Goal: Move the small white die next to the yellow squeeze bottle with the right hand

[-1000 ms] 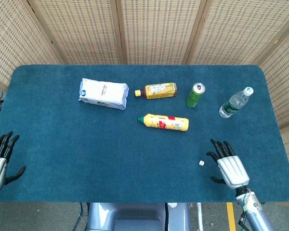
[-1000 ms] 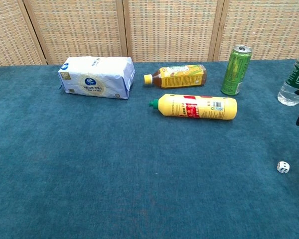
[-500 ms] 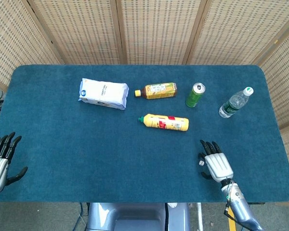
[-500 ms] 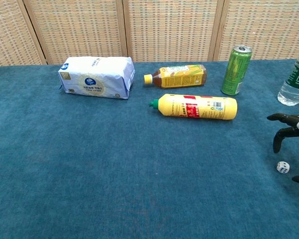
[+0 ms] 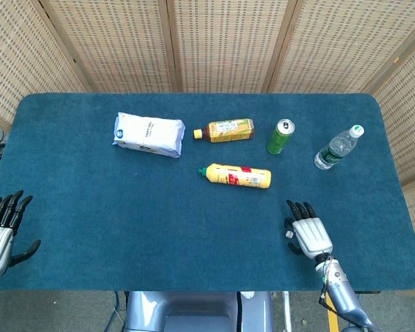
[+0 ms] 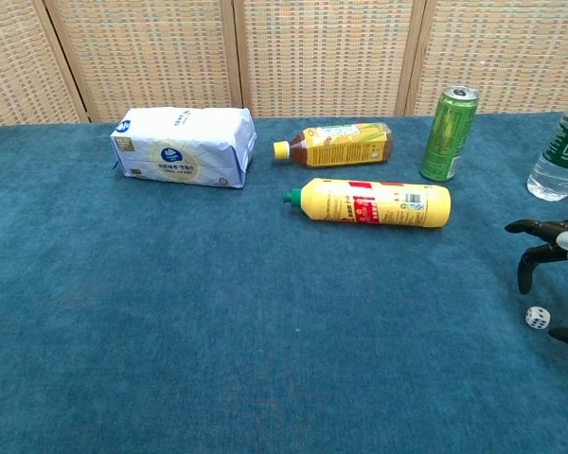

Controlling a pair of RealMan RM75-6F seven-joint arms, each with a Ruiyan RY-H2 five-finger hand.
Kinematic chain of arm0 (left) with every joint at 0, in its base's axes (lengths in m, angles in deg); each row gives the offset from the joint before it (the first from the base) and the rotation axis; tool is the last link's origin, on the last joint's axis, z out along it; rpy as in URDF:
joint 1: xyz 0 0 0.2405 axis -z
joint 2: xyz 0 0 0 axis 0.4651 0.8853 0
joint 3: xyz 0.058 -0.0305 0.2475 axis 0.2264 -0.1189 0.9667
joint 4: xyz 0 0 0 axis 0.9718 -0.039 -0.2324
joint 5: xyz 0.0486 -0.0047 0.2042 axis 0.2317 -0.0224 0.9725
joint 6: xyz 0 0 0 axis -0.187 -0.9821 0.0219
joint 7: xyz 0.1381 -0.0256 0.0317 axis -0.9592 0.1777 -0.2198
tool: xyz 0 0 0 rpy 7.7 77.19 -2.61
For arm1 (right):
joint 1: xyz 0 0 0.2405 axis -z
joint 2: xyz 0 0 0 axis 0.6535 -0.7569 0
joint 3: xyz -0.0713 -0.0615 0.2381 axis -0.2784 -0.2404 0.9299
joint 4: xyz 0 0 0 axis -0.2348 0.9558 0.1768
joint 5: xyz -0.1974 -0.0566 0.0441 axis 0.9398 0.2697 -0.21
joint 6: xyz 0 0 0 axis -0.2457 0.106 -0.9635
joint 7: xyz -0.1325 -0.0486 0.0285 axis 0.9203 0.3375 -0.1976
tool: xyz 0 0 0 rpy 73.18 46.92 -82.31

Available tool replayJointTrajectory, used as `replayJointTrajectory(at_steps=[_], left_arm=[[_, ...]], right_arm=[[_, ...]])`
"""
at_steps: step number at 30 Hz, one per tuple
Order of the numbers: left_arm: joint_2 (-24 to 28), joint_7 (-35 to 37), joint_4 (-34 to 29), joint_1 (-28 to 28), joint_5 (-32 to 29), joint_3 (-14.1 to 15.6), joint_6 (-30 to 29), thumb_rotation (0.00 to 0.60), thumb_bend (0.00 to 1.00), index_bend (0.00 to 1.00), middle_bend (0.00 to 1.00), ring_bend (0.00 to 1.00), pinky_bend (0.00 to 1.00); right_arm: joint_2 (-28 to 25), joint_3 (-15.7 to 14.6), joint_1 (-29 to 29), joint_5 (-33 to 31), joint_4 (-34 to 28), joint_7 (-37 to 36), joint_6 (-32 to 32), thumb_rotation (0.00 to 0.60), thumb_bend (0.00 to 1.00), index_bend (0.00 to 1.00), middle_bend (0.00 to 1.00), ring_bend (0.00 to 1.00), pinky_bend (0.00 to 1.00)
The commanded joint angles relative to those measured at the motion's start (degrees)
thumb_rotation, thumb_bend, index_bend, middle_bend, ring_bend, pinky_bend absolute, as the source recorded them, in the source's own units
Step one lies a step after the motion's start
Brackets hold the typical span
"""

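Note:
The small white die [image 6: 537,318] lies on the blue cloth near the front right; in the head view the die [image 5: 288,235] peeks out at the left edge of my right hand [image 5: 308,235]. That hand [image 6: 555,276] arches over the die with fingers spread, fingertips [image 6: 524,280] just above and behind it, thumb low to its right; it holds nothing. The yellow squeeze bottle [image 5: 236,176] [image 6: 374,202] lies on its side, green cap to the left, well behind and left of the die. My left hand [image 5: 0,232] hovers open at the front left corner.
A white tissue pack [image 5: 148,134], a small amber drink bottle [image 5: 225,130] on its side, an upright green can [image 5: 280,137] and a clear water bottle [image 5: 338,147] stand along the back. The table's front edge [image 5: 214,289] runs just below my right hand.
My right hand has moved left from beside the die to over it, then barely shifted in the last half second. The die and left hand have stayed put.

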Motion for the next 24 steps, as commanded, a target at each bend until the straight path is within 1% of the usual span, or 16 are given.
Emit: replayJointTrajectory(at_steps=[1, 9, 24], left_arm=[[-0.02, -0.02, -0.03, 0.0, 0.09, 0.0, -0.07, 0.6, 0.27, 0.0, 0.0, 0.0, 0.0], [-0.02, -0.01, -0.08, -0.06, 0.24, 0.05, -0.2, 0.6, 0.27, 0.0, 0.0, 0.0, 0.0], [-0.06, 0.15, 0.06, -0.01, 0.21, 0.01, -0.08, 0.6, 0.27, 0.0, 0.0, 0.0, 0.0]], right_arm=[[-0.13, -0.08, -0.09, -0.23, -0.06, -0.02, -0.02, 0.6, 0.32, 0.4, 0.03, 0.0, 0.0], [0.25, -0.49, -0.55, -0.16, 0.12, -0.27, -0.07, 0.6, 0.34, 0.41, 0.04, 0.0, 0.0], [2.09, -0.7, -1.67, -2.16, 2.63, -0.47, 1.31, 0.6, 0.34, 0.41, 0.04, 0.0, 0.0]])
